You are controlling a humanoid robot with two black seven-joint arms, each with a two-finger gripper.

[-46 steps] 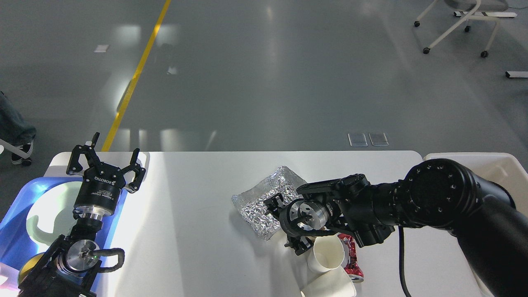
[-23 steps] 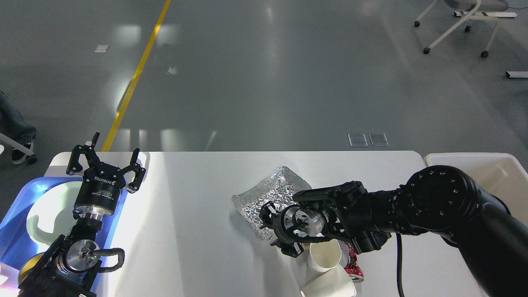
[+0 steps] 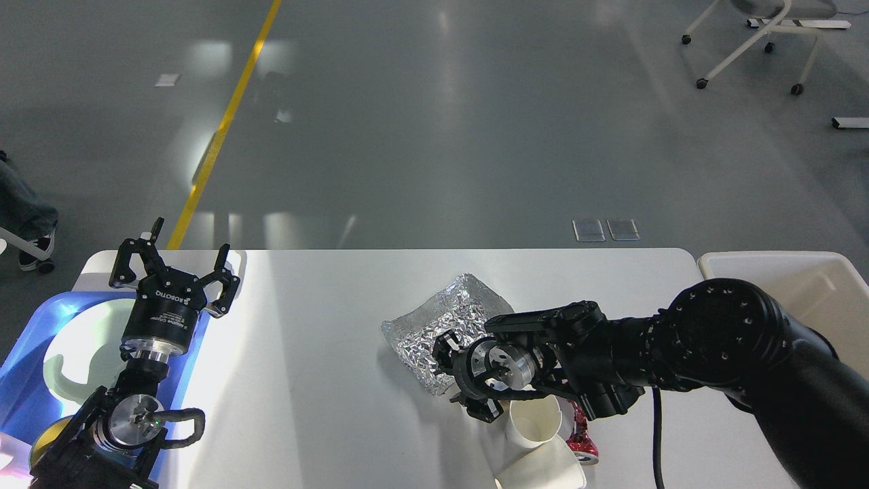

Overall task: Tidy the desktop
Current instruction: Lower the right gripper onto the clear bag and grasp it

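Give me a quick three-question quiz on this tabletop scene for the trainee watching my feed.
1. True or false: the left gripper is holding a paper cup.
2. Which item lies nearest the right gripper? A) foil wrapper B) blue tray C) beige bin
3. What red thing lies beside the white paper cups on the desktop?

Key: 1. False, it is open and empty over the tray's edge. 2. A. 3. A crushed red drink can.

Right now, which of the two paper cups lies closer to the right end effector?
The upper cup, its open mouth showing, right beside the right end effector; the other cup lies nearer the table's front edge.
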